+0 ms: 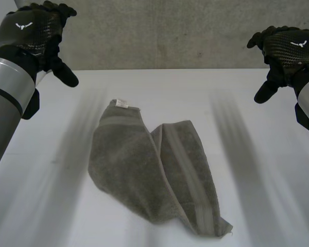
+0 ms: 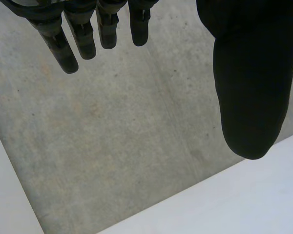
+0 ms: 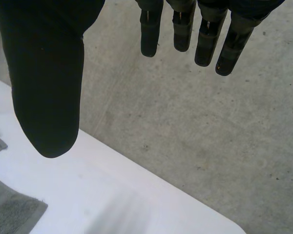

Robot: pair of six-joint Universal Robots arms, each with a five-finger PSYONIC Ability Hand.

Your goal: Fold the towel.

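While the grey towel (image 1: 154,175) lies in a loose, rumpled lengthwise fold in the middle of the white counter (image 1: 262,154), both hands hang in the air over the counter's far side, well apart from the cloth and from each other. The towel runs slantwise. One narrow end, with a small white label (image 1: 121,103), points toward the far edge, and the other end lies near the front, more to the right arm's side. A paler woven band (image 1: 188,175) runs along its upper layer.

The left hand (image 1: 35,32) is up at the far left. Its fingers (image 2: 63,51) are straight and slightly spread, and its thumb (image 2: 249,87) is held wide of them, gripping nothing. The right hand (image 1: 291,49) matches it at the far right, with relaxed straight fingers (image 3: 149,39) and the thumb (image 3: 46,83) well off to one side, also empty. From the right wrist, a corner of the towel shows on the counter beyond the thumb's tip. Past the counter's far edge is bare grey concrete (image 1: 170,31).
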